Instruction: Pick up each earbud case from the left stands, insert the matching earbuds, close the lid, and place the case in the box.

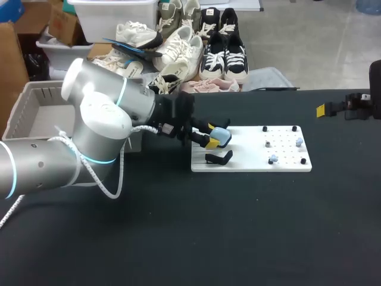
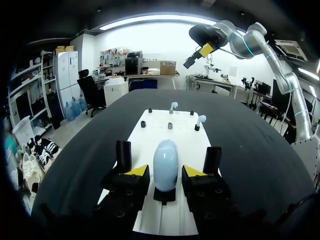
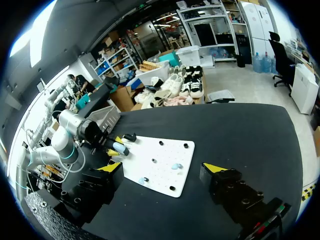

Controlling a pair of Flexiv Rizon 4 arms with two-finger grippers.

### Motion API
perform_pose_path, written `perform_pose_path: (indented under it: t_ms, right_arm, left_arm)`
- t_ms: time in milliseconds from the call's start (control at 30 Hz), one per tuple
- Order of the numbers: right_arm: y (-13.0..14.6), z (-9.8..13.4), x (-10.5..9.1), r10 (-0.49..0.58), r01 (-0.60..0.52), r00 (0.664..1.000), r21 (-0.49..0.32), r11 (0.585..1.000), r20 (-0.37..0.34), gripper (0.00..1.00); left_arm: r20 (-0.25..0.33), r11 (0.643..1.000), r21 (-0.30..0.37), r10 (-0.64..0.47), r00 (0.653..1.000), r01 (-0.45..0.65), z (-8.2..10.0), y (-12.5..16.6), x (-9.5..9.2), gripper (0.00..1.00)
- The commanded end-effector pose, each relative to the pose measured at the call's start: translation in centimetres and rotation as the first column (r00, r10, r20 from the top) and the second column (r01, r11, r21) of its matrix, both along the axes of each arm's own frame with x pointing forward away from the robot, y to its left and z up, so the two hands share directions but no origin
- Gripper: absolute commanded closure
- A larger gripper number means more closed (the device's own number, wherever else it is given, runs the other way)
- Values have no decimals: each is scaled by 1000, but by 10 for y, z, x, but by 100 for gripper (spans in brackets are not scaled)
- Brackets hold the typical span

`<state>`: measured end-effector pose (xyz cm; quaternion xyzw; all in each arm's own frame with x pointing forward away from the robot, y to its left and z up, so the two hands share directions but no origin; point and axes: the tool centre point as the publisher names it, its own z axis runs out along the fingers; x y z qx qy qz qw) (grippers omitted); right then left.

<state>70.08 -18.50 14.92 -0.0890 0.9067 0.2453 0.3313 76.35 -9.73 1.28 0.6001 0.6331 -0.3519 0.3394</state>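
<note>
Pale-blue and smooth, the rounded plastic earbud case (image 2: 166,155) stands upright on a small black stand (image 2: 165,195). The stand is at the end of the flat white peg board (image 2: 165,135) nearest my left gripper (image 2: 165,172), and the case sits right between that gripper's yellow tips. My left jaws are parted just wider than the case. A thin gap shows on each side, so I have hold of nothing. My right gripper (image 3: 164,167) hangs over the far end of the black desk (image 1: 238,226), its jaws spread wide and empty.

The step in hand, as I judge it, is picking the case off its stand. To do it well I should close evenly, so both jaws meet the case's flanks at its widest part. The shell looks slick and curved, and a grip too high could squirt it out. Then I should lift straight up before swinging away, so the stand isn't dragged along the board.

Counting:
- 1 case
- 2 pale-blue earbuds (image 2: 173,106) on the board's far end
- 4 black pegs (image 2: 149,110) and 2 grey pegs (image 2: 170,125)
- 2 empty black stands (image 1: 218,158) beside the loaded one
- 1 grey slatted box (image 1: 47,116) beyond the desk's left edge

A black upright (image 2: 123,155) flanks my left gripper on each side in the wrist view. Those 2 are the empty stands.
</note>
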Motion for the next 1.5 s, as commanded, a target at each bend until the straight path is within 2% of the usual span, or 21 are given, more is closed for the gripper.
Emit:
perform_pose_path:
  t_ms: [33, 300, 467, 600, 733, 1200, 1500]
  right_arm:
    - [0, 0, 0, 1, -1, 1000, 0, 1000, -1, 0]
    - [0, 0, 0, 1, -1, 1000, 0, 1000, -1, 0]
    - [0, 0, 0, 1, -1, 1000, 0, 1000, -1, 0]
    - [0, 0, 0, 1, -1, 1000, 0, 1000, -1, 0]
    - [0, 0, 0, 1, -1, 1000, 0, 1000, -1, 0]
    - [0, 0, 0, 1, -1, 1000, 0, 1000, -1, 0]
    - [0, 0, 0, 1, -1, 1000, 0, 1000, -1, 0]
  left_arm:
    - [-2, 1000, 2, -5, 1000, 5, -1, -1, 2, 59]
    - [-6, 1000, 1, -2, 1000, 2, -1, -1, 2, 66]
    - [-6, 1000, 1, -2, 1000, 2, -2, -1, 2, 78]
    - [-6, 1000, -1, -3, 1000, 3, -2, -1, 2, 83]
    - [-4, 1000, -3, -3, 1000, 3, -1, -1, 2, 100]
    - [-2, 1000, -10, -15, 1000, 15, 13, 2, 3, 100]
    - [18, 1000, -20, 5, 1000, -5, 44, 0, 4, 100]
